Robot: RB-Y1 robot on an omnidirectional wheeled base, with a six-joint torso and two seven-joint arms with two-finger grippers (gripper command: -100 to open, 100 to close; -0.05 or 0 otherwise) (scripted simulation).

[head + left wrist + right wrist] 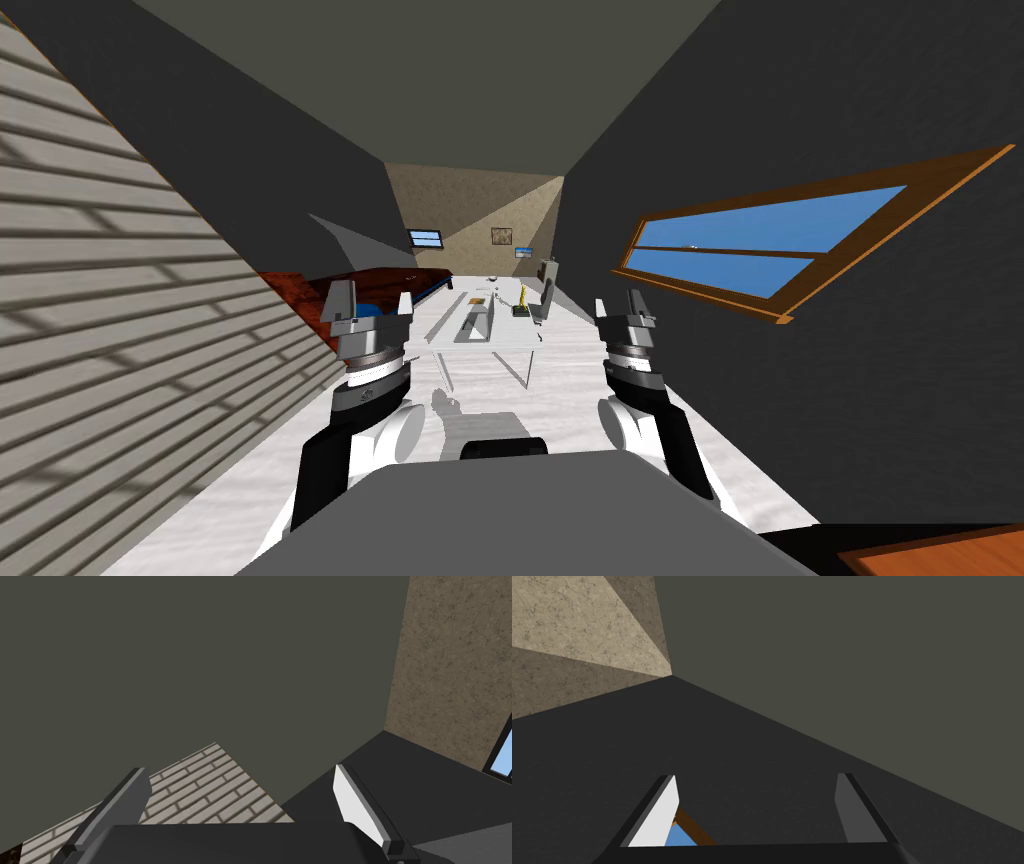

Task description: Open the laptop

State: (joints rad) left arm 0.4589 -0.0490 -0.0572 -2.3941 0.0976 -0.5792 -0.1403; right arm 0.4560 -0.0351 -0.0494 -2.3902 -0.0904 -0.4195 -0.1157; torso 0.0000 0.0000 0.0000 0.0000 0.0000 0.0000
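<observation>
— Where is the laptop [476, 322]?
— At twelve o'clock, well ahead, on the white table [512, 338]. It is a pale grey slab with its long side running away from me.
— Lid up or down?
— It lies low, with a dark strip along it. It is too small to tell more.

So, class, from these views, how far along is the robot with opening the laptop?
Done: nothing visible. The left gripper and right gripper are raised, open and empty, well short of the white table ahead. In hand: probably the approach. Left: reach the table, find the laptop, apparently the grey shape there, too small to judge, and lift its lid.
</observation>
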